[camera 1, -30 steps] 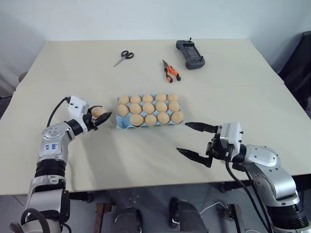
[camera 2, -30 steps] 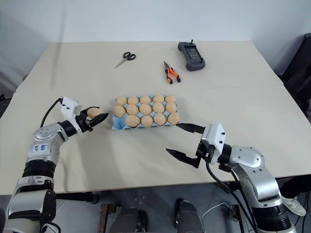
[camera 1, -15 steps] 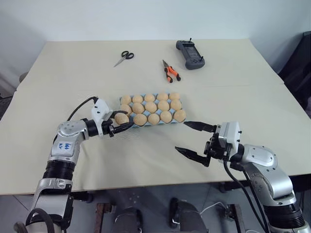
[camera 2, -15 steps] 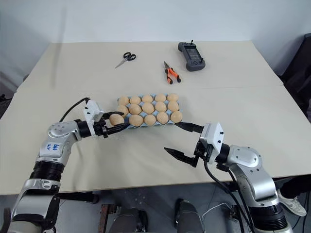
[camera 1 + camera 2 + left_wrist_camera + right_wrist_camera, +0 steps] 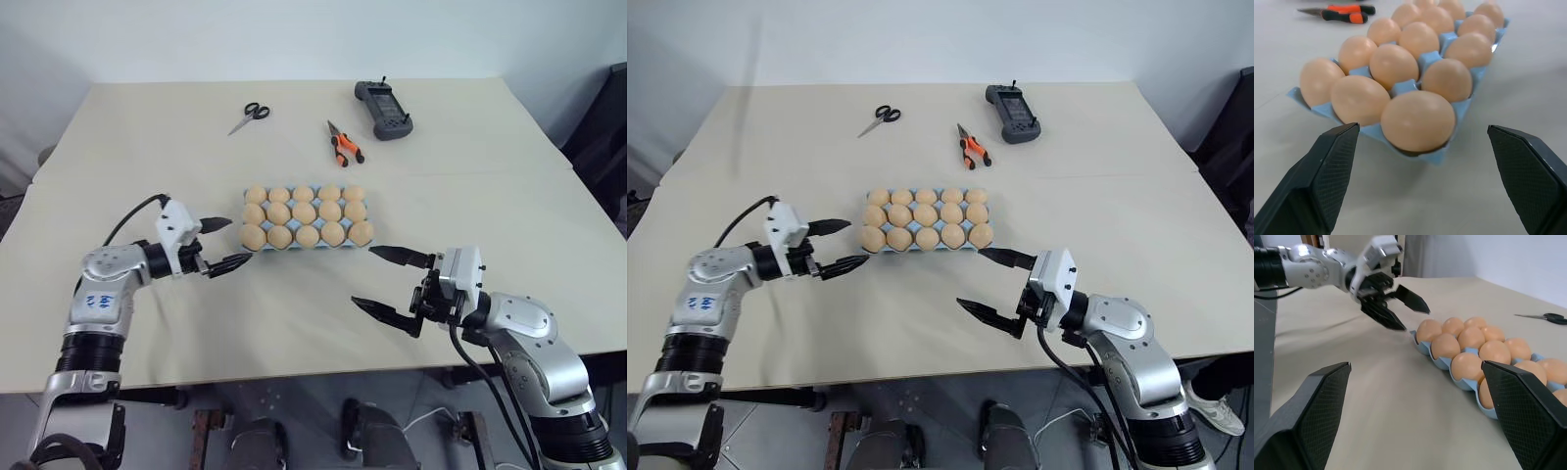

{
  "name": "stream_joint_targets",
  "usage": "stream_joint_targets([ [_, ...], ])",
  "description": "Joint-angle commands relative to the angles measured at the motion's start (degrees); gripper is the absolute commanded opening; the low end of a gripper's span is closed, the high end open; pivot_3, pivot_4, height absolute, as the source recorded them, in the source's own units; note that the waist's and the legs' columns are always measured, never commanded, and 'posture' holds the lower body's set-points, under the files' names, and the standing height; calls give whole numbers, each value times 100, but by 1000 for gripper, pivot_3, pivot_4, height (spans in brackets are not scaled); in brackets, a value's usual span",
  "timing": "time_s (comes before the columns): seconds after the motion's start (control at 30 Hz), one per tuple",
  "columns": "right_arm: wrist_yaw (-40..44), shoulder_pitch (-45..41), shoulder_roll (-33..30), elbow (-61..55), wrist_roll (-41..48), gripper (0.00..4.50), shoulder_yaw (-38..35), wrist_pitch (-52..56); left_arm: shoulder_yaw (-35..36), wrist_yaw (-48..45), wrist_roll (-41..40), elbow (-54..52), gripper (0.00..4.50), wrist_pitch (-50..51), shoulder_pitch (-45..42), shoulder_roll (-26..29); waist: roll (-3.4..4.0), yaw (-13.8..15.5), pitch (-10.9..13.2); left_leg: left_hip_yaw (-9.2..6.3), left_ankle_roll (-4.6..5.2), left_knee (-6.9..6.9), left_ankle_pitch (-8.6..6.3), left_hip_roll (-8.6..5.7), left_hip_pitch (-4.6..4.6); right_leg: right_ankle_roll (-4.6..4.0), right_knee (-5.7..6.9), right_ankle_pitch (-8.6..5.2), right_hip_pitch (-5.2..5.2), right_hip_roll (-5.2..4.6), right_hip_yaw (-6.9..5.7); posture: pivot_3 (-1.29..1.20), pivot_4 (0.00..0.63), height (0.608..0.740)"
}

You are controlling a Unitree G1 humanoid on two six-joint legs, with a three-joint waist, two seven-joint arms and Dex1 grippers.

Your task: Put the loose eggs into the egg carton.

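Head camera first: the egg carton (image 5: 364,244) sits mid-frame on the table (image 5: 147,147), and every one of its cups shows an egg, three rows of five. At centre left the left gripper (image 5: 224,244) has its black fingers spread wide with nothing between them, tips aimed at the carton's near left corner, where the corner egg (image 5: 254,236) sits in its cup. Looks like a placing pose, jaws parted so the egg sits free. At lower right the right gripper (image 5: 386,280) hangs just as wide and empty, well apart from the carton, parked out of the way by my reading. Scissors (image 5: 250,116), pliers (image 5: 344,146) and a dark handheld controller (image 5: 384,109) lie along the upper part of the frame, well clear.

Left wrist camera: two open fingers frame that corner egg from either side, touching nothing.

Right wrist camera: its own fingers stand far apart at the lower corners, the carton runs off centre right, the left gripper poised at its end. No eggs lying loose on the table; I judge the job done.
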Motion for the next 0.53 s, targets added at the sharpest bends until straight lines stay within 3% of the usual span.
stream_joint_targets([
  [0.03, 112, 81, -112, -56, 86, 4500, -187, -118, 405, -157, -161, -414, 4467, 60, 614, 423, 0, -22, 0, 1, -2, -2, -1, 2, 5, 0, 3, 0, -1, -1, 4, 0, 150, 740],
  [0.23, 151, 98, -212, 281, 66, 4500, -434, -227, 851, -27, -124, -945, 4467, -347, 1669, 622, 2, 12, 1, 1, 2, -2, -4, 6, 3, -2, -1, -1, -1, -9, 3, 0, 150, 740],
  [0.53, 246, -150, -175, 730, -24, 4500, -381, -358, 939, 377, -254, -1693, 4467, -219, 2197, 369, 2, 6, 1, 0, 2, -3, -7, 3, 8, -2, 0, -1, -1, -21, 6, 0, 150, 740],
])
